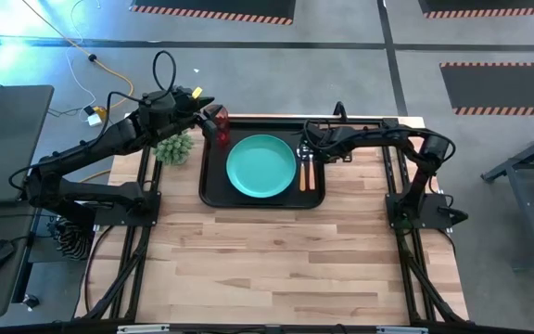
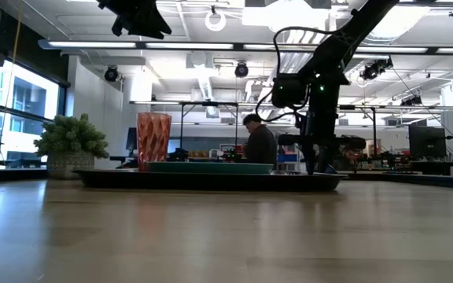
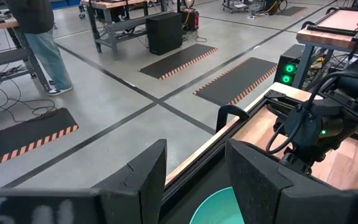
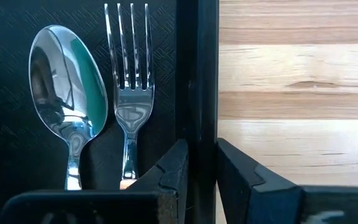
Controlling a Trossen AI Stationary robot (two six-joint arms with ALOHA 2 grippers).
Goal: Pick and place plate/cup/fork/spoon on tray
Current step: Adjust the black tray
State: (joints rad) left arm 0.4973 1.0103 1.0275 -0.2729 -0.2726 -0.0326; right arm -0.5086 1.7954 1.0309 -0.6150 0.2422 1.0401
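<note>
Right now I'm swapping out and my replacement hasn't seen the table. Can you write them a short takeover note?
Left gripper: open, empty, raised above the cup, which stands in the tray's far-left corner.
Right gripper: holding the tray's right rim, fingers closed on it, beside the cutlery.
Plate: centre of tray.
Spoon and fork: side by side on the tray, right of the plate.
Done: all four pieces look placed.
Left: apparently finishing the tray's shift, letting go of its rim and pulling both arms back.

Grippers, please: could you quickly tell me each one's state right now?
Left gripper: open, empty, above the cup.
Right gripper: closed on the tray rim, holding it.
</note>
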